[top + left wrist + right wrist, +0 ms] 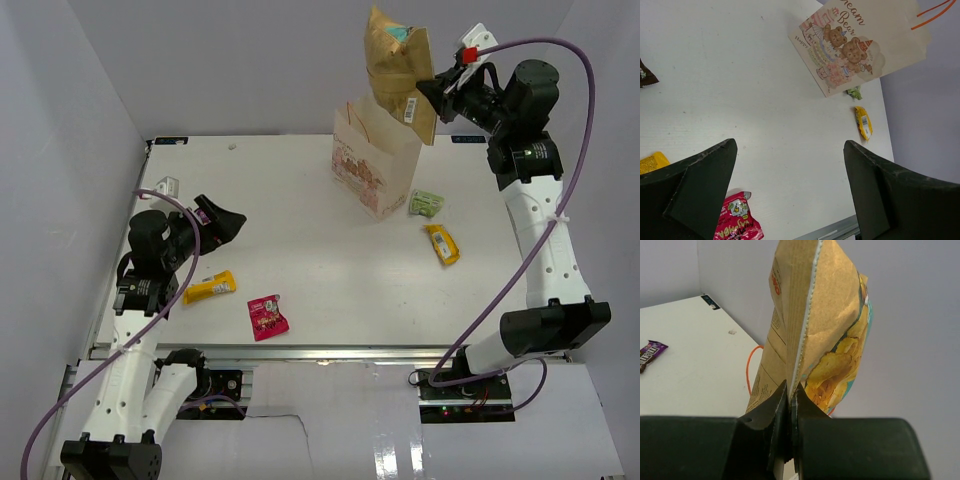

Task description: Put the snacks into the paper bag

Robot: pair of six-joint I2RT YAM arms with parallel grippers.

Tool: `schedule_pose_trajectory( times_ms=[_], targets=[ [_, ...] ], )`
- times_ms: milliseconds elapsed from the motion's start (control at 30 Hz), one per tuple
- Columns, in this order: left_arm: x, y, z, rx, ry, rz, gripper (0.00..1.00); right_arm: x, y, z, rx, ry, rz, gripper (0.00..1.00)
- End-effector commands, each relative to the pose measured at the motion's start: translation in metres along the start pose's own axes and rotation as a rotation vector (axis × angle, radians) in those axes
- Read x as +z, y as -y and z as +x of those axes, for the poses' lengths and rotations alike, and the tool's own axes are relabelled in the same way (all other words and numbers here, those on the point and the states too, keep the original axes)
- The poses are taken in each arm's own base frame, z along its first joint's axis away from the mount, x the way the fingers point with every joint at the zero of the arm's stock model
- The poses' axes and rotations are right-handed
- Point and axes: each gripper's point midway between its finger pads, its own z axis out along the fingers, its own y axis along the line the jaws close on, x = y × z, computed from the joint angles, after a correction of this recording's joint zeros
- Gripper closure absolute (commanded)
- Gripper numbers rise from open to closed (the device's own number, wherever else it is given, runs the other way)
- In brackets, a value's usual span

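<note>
On a matte white desk (300,270) between pale grey walls (70,100), the right gripper (440,92) clamps the crimped seam of a crinkly yellow-tan chip bag (398,75). It hangs the bag above the mouth of the stiff, upright cream printed paper bag (372,170), seemingly for a straight drop. The left gripper (222,222) rests spread, empty.

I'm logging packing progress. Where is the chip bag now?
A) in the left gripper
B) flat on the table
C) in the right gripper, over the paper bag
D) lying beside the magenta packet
C: the right gripper is shut on the chip bag at its edge, holding it in the air over the paper bag.
</note>
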Motion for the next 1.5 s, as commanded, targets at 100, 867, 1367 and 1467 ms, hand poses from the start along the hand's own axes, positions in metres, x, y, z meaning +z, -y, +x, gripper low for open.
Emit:
schedule_pose_trajectory(
  times_ms=[100,867,1367,1467],
  targets=[
    [-0.002,0.003,0.001,0.001,0.016,0.029,0.02,-0.025,-0.016,-0.040,0.026,0.086,-0.041,0.92],
    [0.001,-0.006,0.014,-0.010,-0.002,0.022,0.02,-0.029,-0.013,0.011,0.235,-0.023,-0.054,0.92],
    [0.006,-0.007,0.014,-0.011,-0.007,0.026,0.02,-0.035,-0.018,0.020,0.248,-0.045,-0.046,0.85],
    [0.007,-0.007,0.014,-0.011,-0.006,0.025,0.02,-0.035,-0.016,0.020,0.247,-0.046,-0.041,0.79]
  ],
)
